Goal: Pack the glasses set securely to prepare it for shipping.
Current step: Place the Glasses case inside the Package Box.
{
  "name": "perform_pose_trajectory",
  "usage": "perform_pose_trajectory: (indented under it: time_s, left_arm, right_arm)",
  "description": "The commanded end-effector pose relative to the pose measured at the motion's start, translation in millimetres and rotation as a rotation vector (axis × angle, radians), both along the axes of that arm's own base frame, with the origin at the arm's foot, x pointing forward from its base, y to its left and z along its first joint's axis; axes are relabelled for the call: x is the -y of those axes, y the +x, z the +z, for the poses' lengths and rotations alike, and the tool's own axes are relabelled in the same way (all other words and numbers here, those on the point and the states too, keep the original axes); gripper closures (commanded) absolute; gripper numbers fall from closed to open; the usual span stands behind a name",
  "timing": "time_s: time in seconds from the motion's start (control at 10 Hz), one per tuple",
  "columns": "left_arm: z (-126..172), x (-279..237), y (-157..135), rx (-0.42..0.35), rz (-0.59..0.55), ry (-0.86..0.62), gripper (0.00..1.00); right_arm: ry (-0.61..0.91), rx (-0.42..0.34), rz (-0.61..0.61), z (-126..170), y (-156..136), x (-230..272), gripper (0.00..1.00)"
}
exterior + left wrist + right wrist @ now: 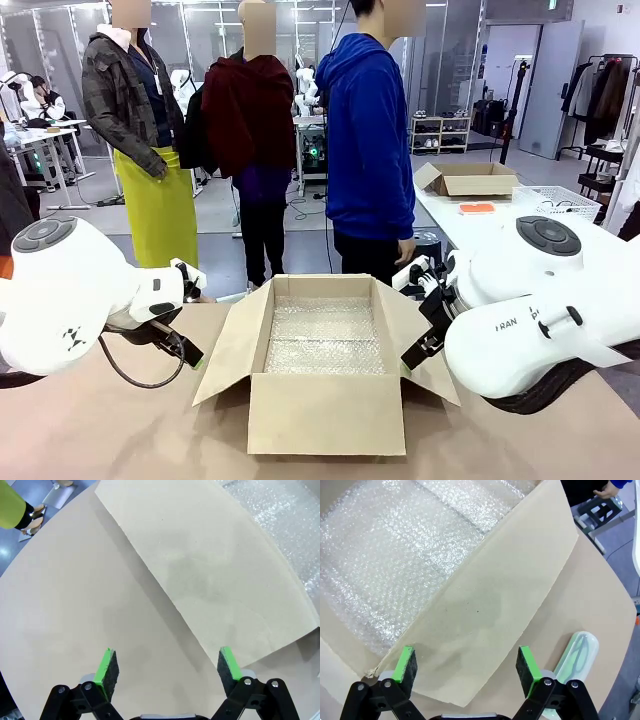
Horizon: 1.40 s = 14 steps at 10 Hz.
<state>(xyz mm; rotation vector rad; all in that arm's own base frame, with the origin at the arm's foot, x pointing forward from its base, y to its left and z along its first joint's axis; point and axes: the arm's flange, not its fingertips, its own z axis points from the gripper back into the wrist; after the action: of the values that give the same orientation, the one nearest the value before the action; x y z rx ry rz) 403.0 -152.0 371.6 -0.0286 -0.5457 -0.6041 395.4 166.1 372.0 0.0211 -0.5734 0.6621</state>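
Observation:
An open brown cardboard box [325,415] lined with bubble wrap [325,335] stands mid-table. The mint green glasses case [578,655] lies on the table just beyond the box's right flap [490,615], to the right of my right gripper's fingers. My right gripper [465,662] [412,355] hangs open over that flap, holding nothing. My left gripper [167,667] [192,358] is open and empty over bare table beside the box's left flap [220,575]. The pale pink case is out of view.
A person in a blue hoodie [368,140] stands at the far side, one hand [405,250] hanging by the table edge. A second table at the back right carries another cardboard box [470,180], an orange item [477,208] and a white basket [560,200].

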Motion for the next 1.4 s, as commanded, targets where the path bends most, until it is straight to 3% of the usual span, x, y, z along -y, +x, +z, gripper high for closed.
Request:
perform_pose_trajectory:
  time_s: [0.0,0.5,0.7,0.8,1.1,1.3]
  left_arm:
    - [0,0,0,0.0,0.001,0.0,0.0]
    - [0,0,0,0.0,0.0,0.0,0.0]
    - [43,-14,2,-0.004,-0.055,-0.033,0.0]
    - [64,-26,0,-0.103,-0.096,-0.087,0.0]
    - [104,-69,-20,-0.159,-0.283,-0.117,0.0]
    - [119,-91,-42,-0.133,-0.36,-0.207,0.0]
  right_arm:
    - [0.001,0.0,-0.001,0,0,0,0.0]
    - [0.0,0.0,0.0,0,0,0,0.0]
    - [0.027,-0.028,-0.062,29,7,18,0.0]
    - [0.044,-0.057,-0.121,44,8,34,0.0]
    - [0.089,-0.124,-0.287,85,8,92,0.0]
    - [0.142,-0.167,-0.383,91,15,129,0.0]
